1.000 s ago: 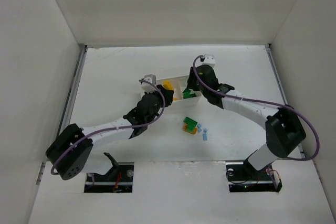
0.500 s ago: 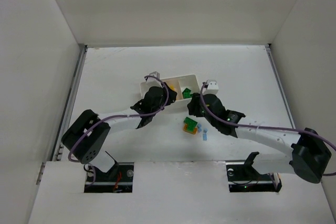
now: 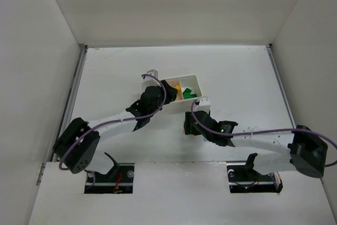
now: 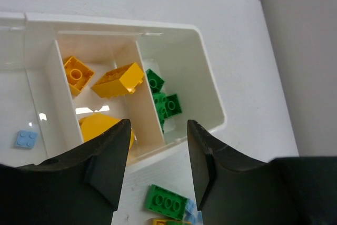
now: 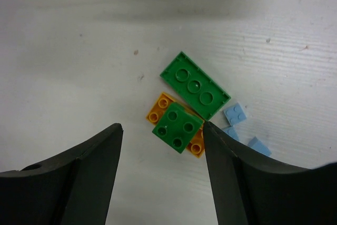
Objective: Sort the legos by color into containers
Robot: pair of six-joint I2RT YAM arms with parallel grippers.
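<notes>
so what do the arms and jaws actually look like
Both the left arm and right arm have white tubular links with bulky black joints. A thin purple cable runs along each, looping loose near the wrist. The jaws are broad, matte black, with smooth inner faces.

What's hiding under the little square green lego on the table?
An orange lego lies under the square green lego; only its corners peek out. Its middle is covered, so its full shape can't be seen.
</notes>
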